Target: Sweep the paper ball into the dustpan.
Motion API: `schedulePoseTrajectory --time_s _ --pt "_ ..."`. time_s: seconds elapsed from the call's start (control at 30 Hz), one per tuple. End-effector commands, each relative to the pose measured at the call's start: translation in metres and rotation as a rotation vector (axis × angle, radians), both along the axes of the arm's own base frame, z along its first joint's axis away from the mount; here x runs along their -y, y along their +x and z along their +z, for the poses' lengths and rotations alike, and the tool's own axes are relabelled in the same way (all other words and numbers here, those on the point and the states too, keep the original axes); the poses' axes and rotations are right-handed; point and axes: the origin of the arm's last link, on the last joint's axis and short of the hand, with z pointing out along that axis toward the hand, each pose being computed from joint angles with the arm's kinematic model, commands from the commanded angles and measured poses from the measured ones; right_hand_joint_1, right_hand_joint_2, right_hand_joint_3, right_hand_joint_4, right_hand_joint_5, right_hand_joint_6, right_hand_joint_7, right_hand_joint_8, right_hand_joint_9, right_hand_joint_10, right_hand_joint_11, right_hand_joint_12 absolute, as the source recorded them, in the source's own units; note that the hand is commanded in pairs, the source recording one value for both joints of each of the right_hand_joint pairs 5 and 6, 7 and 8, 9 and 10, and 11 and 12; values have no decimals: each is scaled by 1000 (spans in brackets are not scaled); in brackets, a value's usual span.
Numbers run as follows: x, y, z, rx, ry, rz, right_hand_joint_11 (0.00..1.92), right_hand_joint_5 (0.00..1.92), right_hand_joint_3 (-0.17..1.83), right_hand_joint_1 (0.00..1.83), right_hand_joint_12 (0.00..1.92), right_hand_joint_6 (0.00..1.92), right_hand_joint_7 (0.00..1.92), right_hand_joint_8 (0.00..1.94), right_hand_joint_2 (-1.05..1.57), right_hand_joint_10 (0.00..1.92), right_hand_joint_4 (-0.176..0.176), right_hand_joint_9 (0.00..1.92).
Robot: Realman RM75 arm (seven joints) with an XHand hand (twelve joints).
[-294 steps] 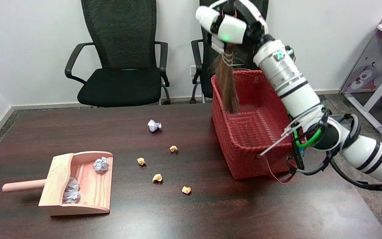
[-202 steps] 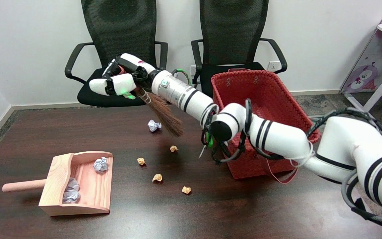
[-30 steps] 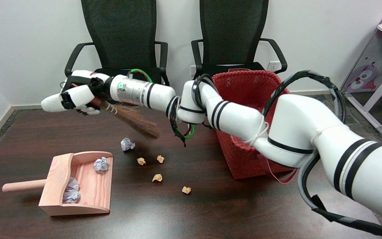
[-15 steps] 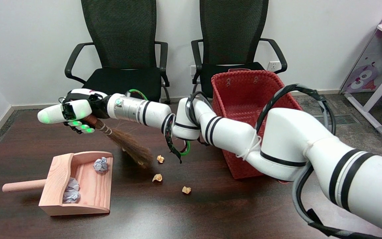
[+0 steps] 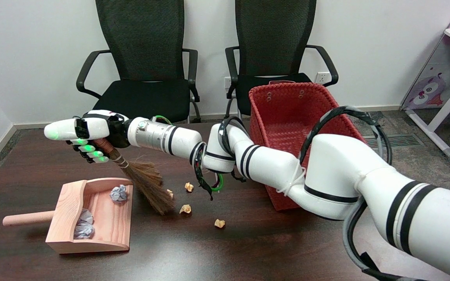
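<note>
The right hand (image 5: 86, 136), fingers wrapping the broom (image 5: 147, 185), is drawing its bristles below and beside itself; the blue-white paper ball, hidden behind them, needs low strokes toward the dustpan (image 5: 65, 210).

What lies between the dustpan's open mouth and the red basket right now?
In the head view, between the dustpan and red basket: the broom bristles, four small tan paper scraps, and the arm.

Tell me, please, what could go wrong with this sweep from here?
1. The broom bristles hide the white paper ball, so it may slip past the dustpan mouth.
2. The bristles may drag nearby tan paper scraps along.
3. A hard push could shove the unheld dustpan away.
</note>
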Motion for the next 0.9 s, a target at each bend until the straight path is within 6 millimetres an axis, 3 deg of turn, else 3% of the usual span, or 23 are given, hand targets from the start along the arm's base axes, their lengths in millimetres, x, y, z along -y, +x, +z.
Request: schedulePoseTrajectory --time_s 0.03,0.47,0.9 --pt "-6 13 1 158 31 -85 1920 1920 962 704 1920 1920 1920 1920 101 1920 -4 1920" --pt "-7 31 11 322 38 -151 1920 1920 966 707 1920 1920 1920 1920 215 1920 -4 1920" --pt "-3 47 37 744 61 -393 1920 1920 1080 720 1920 1920 1920 1920 121 1920 -4 1920"
